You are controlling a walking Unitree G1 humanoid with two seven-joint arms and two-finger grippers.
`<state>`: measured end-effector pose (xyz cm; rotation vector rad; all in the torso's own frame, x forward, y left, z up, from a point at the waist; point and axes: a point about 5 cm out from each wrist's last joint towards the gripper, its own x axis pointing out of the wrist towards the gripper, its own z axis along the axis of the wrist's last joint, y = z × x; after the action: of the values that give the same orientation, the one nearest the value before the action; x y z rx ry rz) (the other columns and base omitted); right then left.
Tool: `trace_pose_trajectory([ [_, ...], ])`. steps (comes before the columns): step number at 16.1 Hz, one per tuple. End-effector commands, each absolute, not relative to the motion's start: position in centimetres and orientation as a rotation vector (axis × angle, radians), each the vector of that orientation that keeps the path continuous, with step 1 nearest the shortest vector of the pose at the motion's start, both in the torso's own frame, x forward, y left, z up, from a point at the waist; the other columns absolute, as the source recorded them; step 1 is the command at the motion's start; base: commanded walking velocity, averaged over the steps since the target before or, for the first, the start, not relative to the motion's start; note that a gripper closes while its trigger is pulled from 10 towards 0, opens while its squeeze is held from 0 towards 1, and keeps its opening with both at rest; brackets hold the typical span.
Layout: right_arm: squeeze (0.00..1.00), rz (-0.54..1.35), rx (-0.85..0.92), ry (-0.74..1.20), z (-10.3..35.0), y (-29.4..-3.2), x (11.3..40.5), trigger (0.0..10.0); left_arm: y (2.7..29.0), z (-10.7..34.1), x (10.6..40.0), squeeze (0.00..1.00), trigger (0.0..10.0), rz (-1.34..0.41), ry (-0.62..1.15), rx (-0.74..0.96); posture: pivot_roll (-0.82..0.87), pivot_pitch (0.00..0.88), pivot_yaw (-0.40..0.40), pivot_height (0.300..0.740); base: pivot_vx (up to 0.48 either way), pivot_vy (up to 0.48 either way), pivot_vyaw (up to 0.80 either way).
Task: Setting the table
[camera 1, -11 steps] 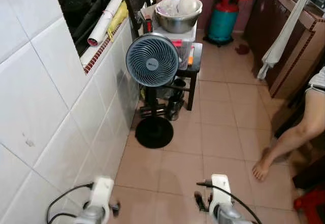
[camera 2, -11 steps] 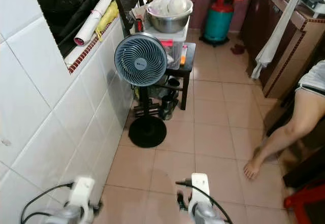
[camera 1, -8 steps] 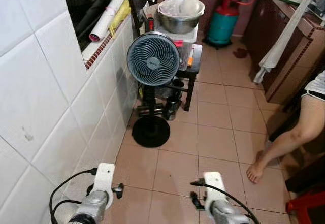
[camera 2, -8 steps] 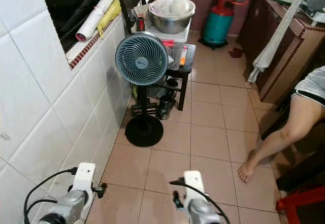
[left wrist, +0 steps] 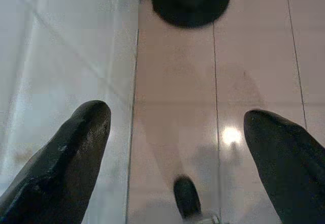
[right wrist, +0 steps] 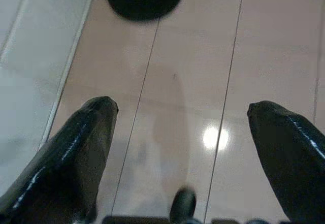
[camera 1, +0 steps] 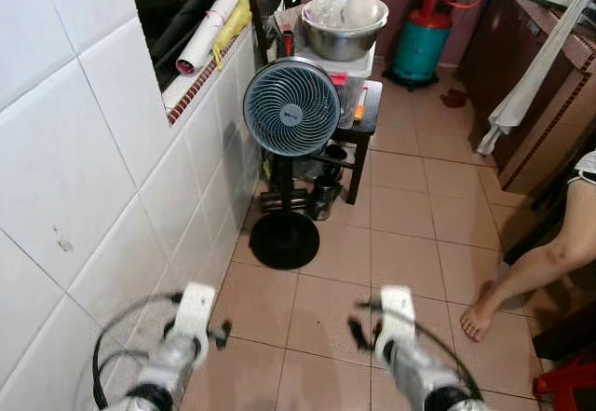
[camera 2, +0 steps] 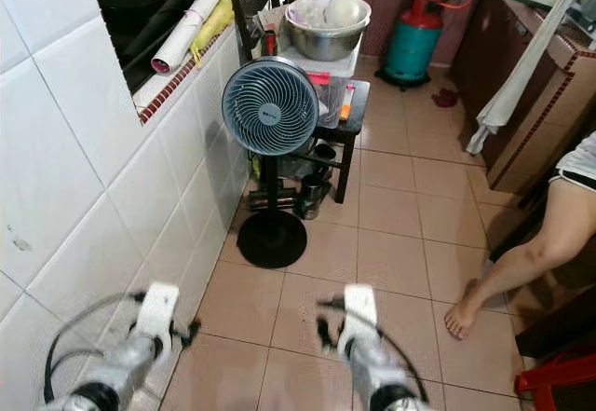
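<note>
Both arms reach forward low over the tiled floor. My left gripper point(left wrist: 177, 127) is open, its black fingers point(left wrist: 76, 148) wide apart with nothing between them. My right gripper point(right wrist: 180, 117) is open too and holds nothing. Ahead by the wall stands a grey pedestal fan point(camera 1: 291, 106); its round black base point(left wrist: 190, 0) lies beyond both grippers. Behind the fan a small black table point(camera 1: 366, 124) carries a white box topped by a large metal bowl point(camera 1: 343, 38) of kitchen items.
A white tiled wall point(camera 1: 93, 197) runs along my left, with a rolled sheet point(camera 1: 212, 24) on its sill. A teal gas cylinder point(camera 1: 422, 43) stands at the back. Brown cabinets point(camera 1: 545, 103) with a hanging white cloth and a person's bare leg point(camera 1: 535, 271) are on the right.
The camera has shifted, so the fan sits slightly further right. Both arms have risen a little in the picture and are motion-blurred. The person's leg has shifted slightly.
</note>
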<state>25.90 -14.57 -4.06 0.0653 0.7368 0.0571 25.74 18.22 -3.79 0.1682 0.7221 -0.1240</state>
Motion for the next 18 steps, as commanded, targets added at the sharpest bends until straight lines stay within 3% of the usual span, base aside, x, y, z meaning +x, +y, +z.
trace_pose_trajectory([
  [1, 0.0, 0.046, 0.057, 0.699, -3.5, -15.0, 26.5, 10.0, 18.1, -3.1, 26.5, 0.0, 10.0, -0.15, 0.678, 0.183, 0.1, 0.0, -0.025, 0.74, 0.0, 0.0, 0.0],
  [5, 0.0, 0.059, 0.078, 0.437, -0.8, -16.3, 28.2, 10.0, 18.3, 0.4, 28.2, 0.0, 10.0, -0.204, 0.352, 0.124, 0.08, 0.0, -0.007, 0.74, 0.0, 0.0, 0.0],
  [10, 0.0, 0.05, 0.038, 0.164, 3.0, -18.3, 25.6, 10.0, 19.1, 3.6, 25.2, 0.0, 10.0, -0.226, 0.144, 0.202, 0.07, 0.0, 0.005, 0.74, 0.0, 0.0, 0.0],
  [15, 0.0, -0.045, 0.078, 0.157, 4.2, -18.9, 22.5, 10.0, 19.9, 4.0, 22.6, 0.0, 10.0, -0.182, 0.139, 0.225, 0.05, 0.0, 0.024, 0.74, 0.0, 0.0, 0.0],
  [18, 0.0, -0.036, 0.065, 0.173, 4.4, -18.6, 22.2, 10.0, 19.9, 3.6, 22.5, 0.0, 10.0, -0.169, 0.158, 0.22, 0.05, 0.0, 0.025, 0.74, 0.0, 0.0, 0.0],
])
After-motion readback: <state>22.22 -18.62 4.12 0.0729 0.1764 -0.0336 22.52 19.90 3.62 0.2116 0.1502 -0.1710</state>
